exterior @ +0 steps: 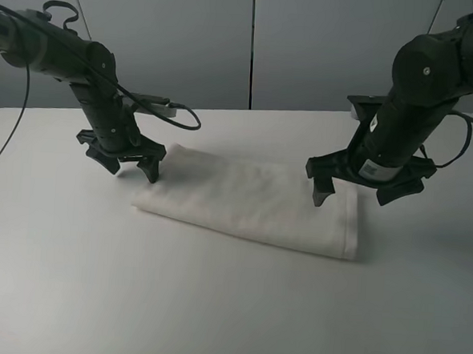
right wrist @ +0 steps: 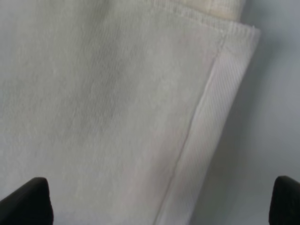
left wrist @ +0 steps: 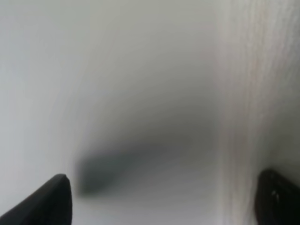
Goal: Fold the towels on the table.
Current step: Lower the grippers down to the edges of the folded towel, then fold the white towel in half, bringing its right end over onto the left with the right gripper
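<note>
towel (exterior: 251, 206) lies folded mid-worktop (exterior: 69, 279), long axis running left-right w/ a slight slant. left pincer (exterior: 130, 169) hangs spread over its left end, right pincer (exterior: 352, 198) spread over the right edge. both empty, left one much lower.

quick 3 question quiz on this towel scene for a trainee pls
1. True or false: the left gripper is shut on the towel.
2. Where is the towel? A) draped over an arm B) lying flat on the table, with a gripper at each end C) lifted in the air
3. Fill the gap: the fingers of the right gripper stand ____.

Key: 1 false; 2 B; 3 open.
</note>
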Tool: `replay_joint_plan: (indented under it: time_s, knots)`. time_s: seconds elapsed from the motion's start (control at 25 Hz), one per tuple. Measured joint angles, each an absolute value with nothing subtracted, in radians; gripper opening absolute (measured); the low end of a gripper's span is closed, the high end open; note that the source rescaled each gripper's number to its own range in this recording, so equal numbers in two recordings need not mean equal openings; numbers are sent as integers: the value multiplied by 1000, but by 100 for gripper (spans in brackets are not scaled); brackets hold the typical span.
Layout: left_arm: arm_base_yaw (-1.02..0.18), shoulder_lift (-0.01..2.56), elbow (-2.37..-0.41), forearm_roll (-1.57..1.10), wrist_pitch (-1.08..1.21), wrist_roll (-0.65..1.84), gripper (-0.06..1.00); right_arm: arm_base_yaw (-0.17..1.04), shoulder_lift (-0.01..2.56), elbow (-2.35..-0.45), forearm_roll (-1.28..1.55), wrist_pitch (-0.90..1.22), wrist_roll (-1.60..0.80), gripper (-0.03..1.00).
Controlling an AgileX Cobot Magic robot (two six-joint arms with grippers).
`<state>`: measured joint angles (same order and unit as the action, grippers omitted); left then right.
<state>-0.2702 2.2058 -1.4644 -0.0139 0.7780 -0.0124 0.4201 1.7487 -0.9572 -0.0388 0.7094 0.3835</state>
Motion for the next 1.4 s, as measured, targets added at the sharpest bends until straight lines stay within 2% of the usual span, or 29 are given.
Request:
replay_joint_plan:
  time_s: [0.72,1.12,1.4]
  knots:
    - [-270,2226,-1474,5,796,-34,99,418,1894,-1003,-12,662,381,100]
    - [-270,2244,-1498,5,819,-34,99,353,1927,-1004,-8,627,348,100]
    - [-270,2244,-1498,11,821,-31,99,349,1927,-1004,-6,582,331,100]
